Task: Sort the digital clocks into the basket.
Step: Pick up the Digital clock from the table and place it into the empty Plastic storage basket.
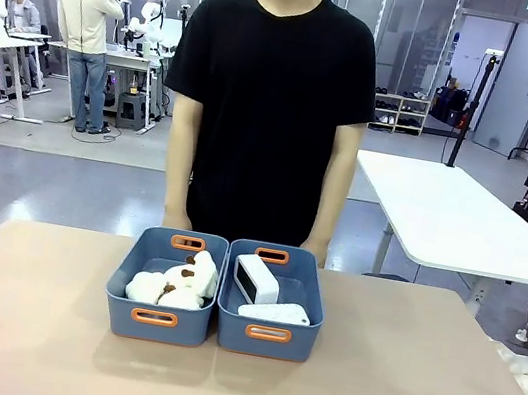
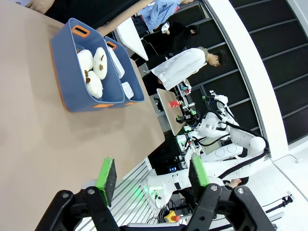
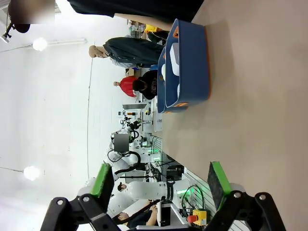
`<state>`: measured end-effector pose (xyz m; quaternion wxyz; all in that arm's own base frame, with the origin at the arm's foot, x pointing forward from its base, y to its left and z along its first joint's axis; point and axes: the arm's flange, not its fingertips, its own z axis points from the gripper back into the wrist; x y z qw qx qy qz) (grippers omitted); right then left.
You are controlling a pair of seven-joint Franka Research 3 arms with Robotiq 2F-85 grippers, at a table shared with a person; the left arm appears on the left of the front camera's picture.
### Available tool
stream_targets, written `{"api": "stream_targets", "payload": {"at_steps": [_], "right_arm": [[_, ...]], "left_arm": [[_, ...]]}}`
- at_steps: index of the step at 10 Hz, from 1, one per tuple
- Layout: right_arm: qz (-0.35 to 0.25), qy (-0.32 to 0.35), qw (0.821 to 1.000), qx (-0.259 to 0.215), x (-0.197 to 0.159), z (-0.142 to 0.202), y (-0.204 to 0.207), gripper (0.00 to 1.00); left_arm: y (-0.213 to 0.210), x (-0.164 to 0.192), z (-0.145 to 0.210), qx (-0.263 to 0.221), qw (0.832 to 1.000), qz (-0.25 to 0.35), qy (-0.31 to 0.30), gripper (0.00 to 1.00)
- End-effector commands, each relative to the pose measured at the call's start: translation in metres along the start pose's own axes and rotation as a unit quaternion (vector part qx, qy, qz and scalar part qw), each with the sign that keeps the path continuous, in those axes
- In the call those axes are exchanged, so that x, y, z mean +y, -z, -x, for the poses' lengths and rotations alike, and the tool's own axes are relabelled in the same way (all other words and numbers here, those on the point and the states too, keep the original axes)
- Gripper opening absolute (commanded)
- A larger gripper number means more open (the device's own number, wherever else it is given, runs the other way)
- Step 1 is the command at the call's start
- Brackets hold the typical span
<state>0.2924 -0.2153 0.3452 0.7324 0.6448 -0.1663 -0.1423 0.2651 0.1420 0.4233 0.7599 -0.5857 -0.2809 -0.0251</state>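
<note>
Both digital clocks (image 1: 257, 277) sit in the basket (image 1: 267, 332) on my right side of the table (image 1: 415, 385) — one leans upright against the far left corner, display facing forward, the other (image 1: 274, 312) lies flat near the front wall. The twin tub (image 1: 155, 317) touching it on the left holds white plush toys (image 1: 177, 282). The person (image 1: 271, 97) stands just behind both tubs, arms down. My left gripper (image 2: 153, 174) hangs off the table's edge with its fingers parted, nothing between them. My right gripper (image 3: 163, 179) is spread wide — bare too, well apart from the tubs.
</note>
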Motion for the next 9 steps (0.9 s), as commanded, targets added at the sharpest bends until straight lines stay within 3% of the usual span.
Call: {"api": "stream_targets", "payload": {"at_steps": [1, 9], "right_arm": [[0.004, 0.007, 1.0, 0.006, 0.0046, 0.0001, -0.0015, 1.0], [0.004, 0.007, 1.0, 0.006, 0.0046, 0.0001, -0.0015, 1.0]], "left_arm": [[-0.0006, -0.0023, -0.0006, -0.002, 1.0, 0.001, 0.003, 0.78], [-0.0006, -0.0023, -0.0006, -0.002, 1.0, 0.001, 0.003, 0.78]]}}
